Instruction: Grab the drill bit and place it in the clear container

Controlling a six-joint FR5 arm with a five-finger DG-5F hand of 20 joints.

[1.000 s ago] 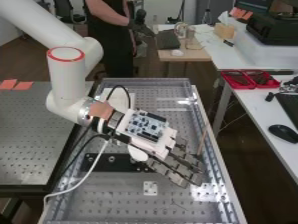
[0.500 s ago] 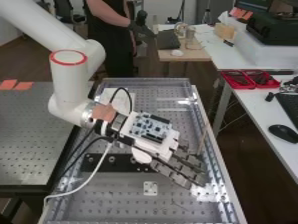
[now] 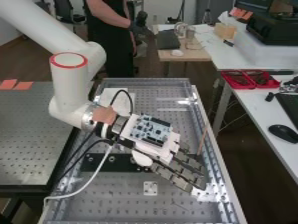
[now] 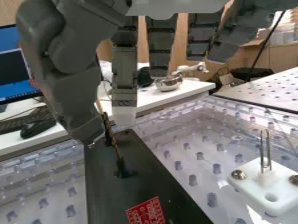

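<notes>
From the left, the black plate runs under the hand, which reaches over the bench's right half with its fingers straight and spread a little. Just beside the thumb, the drill bit stands slightly tilted, its lower end at the plate; I can't tell if the hand touches it.

The white arm holds its straight fingers over the bench.

Your drill bit is dark and slender, with a twisted body; it stands on end, leaning slightly, its lower end at the flat black plate.
</notes>
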